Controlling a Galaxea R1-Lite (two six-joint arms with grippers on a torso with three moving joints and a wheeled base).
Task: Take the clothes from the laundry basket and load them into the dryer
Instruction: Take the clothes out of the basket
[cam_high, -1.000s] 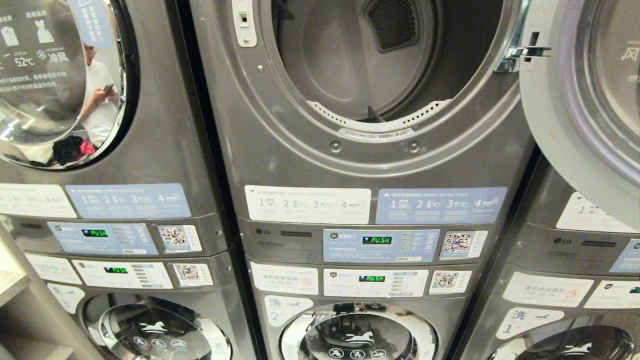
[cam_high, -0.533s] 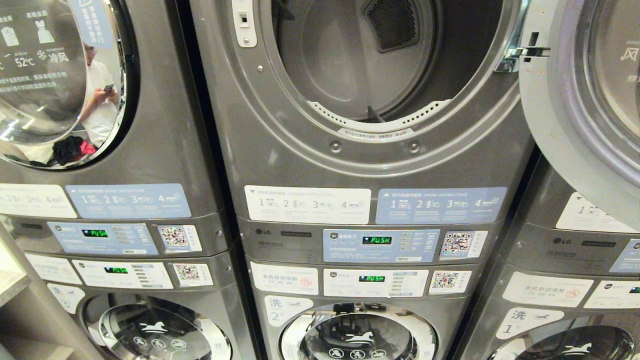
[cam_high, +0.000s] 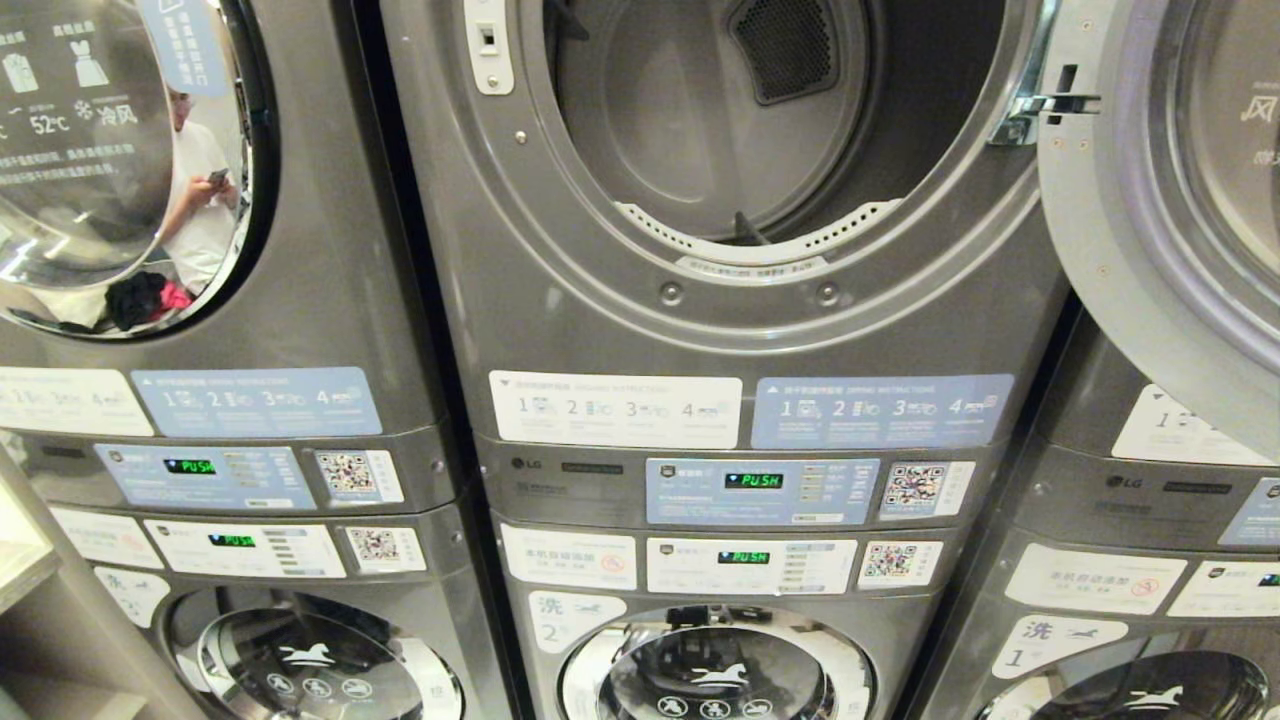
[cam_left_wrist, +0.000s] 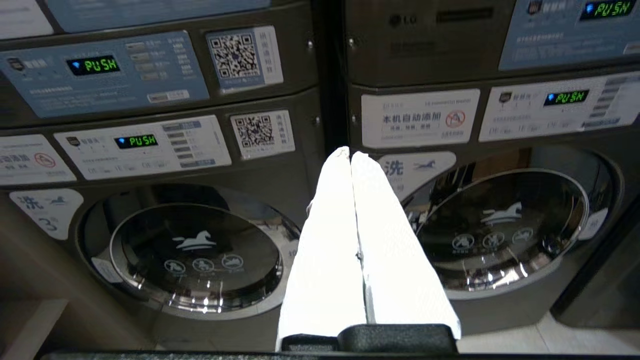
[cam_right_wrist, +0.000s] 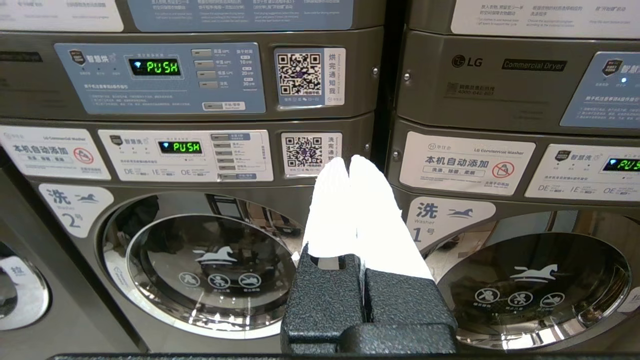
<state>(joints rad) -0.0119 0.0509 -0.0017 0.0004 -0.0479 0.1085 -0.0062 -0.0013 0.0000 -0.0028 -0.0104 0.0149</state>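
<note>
The dryer (cam_high: 700, 330) is the upper grey machine in the middle of the head view. Its round door (cam_high: 1130, 220) is swung open to the right, and no clothing shows in the part of its drum (cam_high: 700, 130) that I can see. The clothes and the laundry basket are out of view. Neither arm appears in the head view. My left gripper (cam_left_wrist: 350, 152) is shut with nothing between its white fingers and points at the seam between two lower washers. My right gripper (cam_right_wrist: 348, 160) is likewise shut and empty, facing the lower washers.
Stacked machines stand on both sides of the dryer, with control panels (cam_high: 760, 490) reading PUSH and closed washer doors (cam_high: 715, 670) below. The closed left dryer door (cam_high: 120, 160) reflects a person in white and a dark and pink heap. A pale shelf edge (cam_high: 20, 560) lies at far left.
</note>
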